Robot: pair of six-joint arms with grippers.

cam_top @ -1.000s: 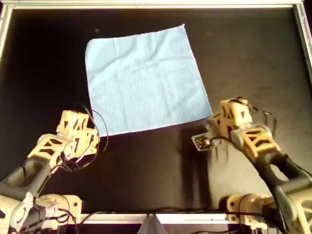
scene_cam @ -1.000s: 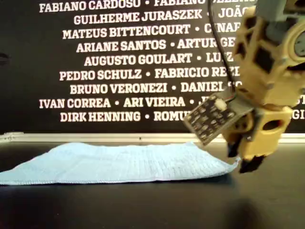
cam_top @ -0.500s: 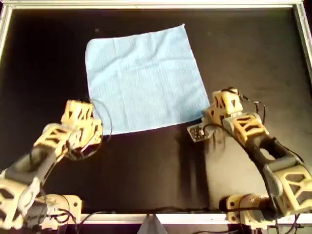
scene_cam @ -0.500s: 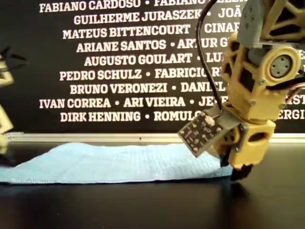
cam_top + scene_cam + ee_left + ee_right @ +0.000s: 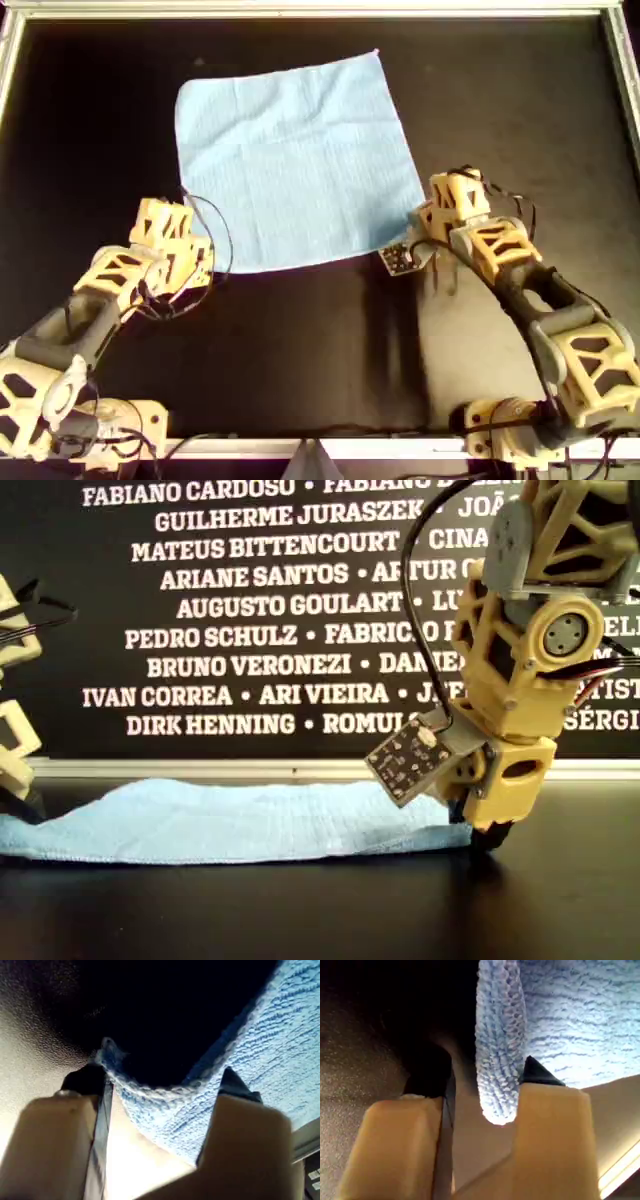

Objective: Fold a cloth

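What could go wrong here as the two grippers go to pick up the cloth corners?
1. In the right wrist view only a thin rolled edge of the cloth sits between the open fingers, so it might slip out on closing.
2. The left gripper has more cloth between its fingers; uneven grips could skew the fold.

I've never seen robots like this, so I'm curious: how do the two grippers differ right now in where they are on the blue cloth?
The left gripper is at the cloth's near corner on the overhead view's left; the right gripper is at the near corner on its right. In the wrist views, a wide stretch of hem lies between the left jaws, a narrow rolled corner between the right. Both are open, low on the table.
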